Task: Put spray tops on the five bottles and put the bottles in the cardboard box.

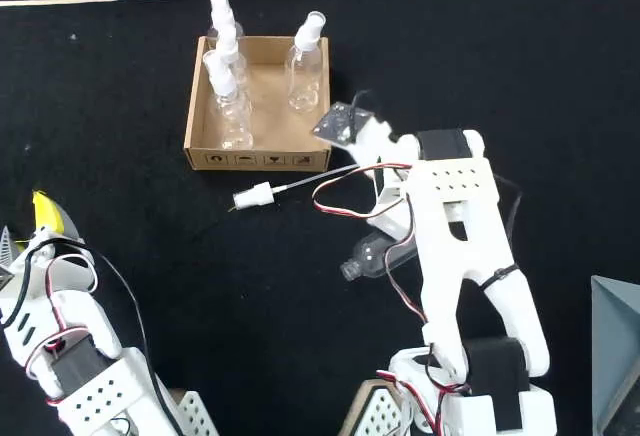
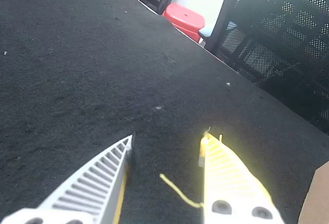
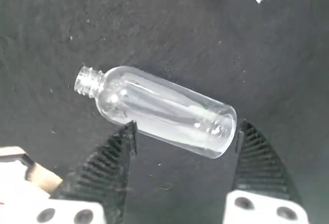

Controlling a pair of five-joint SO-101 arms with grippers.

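Note:
A cardboard box (image 1: 198,116) at the back of the table holds several clear bottles (image 1: 304,71) standing upright with white spray tops on. One loose spray top (image 1: 254,197) lies on the mat in front of the box, its thin tube pointing right. An uncapped clear bottle (image 3: 162,111) lies on its side, also seen as the bottle (image 1: 368,255) half under the white right arm (image 1: 455,226). My right gripper (image 3: 186,129) is open, its black fingers on either side of the bottle's base end. My left gripper (image 2: 167,139) is open over bare mat at the near left (image 1: 25,231).
Black mat covers the table (image 1: 120,76). Red-and-white wires (image 1: 345,201) loop off the right arm near the loose spray top. A grey-blue object (image 1: 615,341) stands at the right edge. Chairs and a mesh panel (image 2: 277,39) are beyond the table's edge.

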